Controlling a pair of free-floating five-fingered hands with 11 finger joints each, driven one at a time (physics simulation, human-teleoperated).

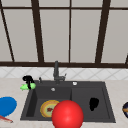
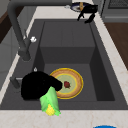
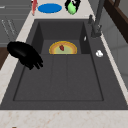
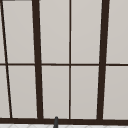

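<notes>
Here, left hand (image 1: 28,79) at the sink's back-left corner, fingers curled round a green corn cob (image 1: 27,86); cob over the counter edge just left of the sink rim (image 1: 30,100), husk green, yellow tip (image 2: 50,110) pointing outward in the left side view. Same hand (image 2: 37,86) large and dark in that view, covering the cob's upper part and part of the basin's wall.

Right hand (image 1: 93,103) hanging over the drainboard right of the basin, fingers relaxed and pointing down, holding nothing; seen in the right side view (image 3: 25,54) near the sink's front rim, apart from the drainboard below.

Basin: yellow-rimmed plate (image 1: 48,108) flat on the floor, a small red piece (image 2: 66,84) at its middle; room left around the plate on all sides. Drainboard bare beneath the hand.

Faucet (image 1: 56,72) upright at the back rim, behind the basin, spout reaching forward. Blue plate (image 1: 7,105) on the left counter, cut off by the frame edge; a red utensil (image 1: 5,118) just beside it, kind hard to make out. Red ball (image 1: 67,115) in front, covering the sink's front rim and part of the plate. Dark bowl (image 1: 125,109) at the right edge, mostly cut off. Window (image 4: 70,62) behind, dark bars.
</notes>
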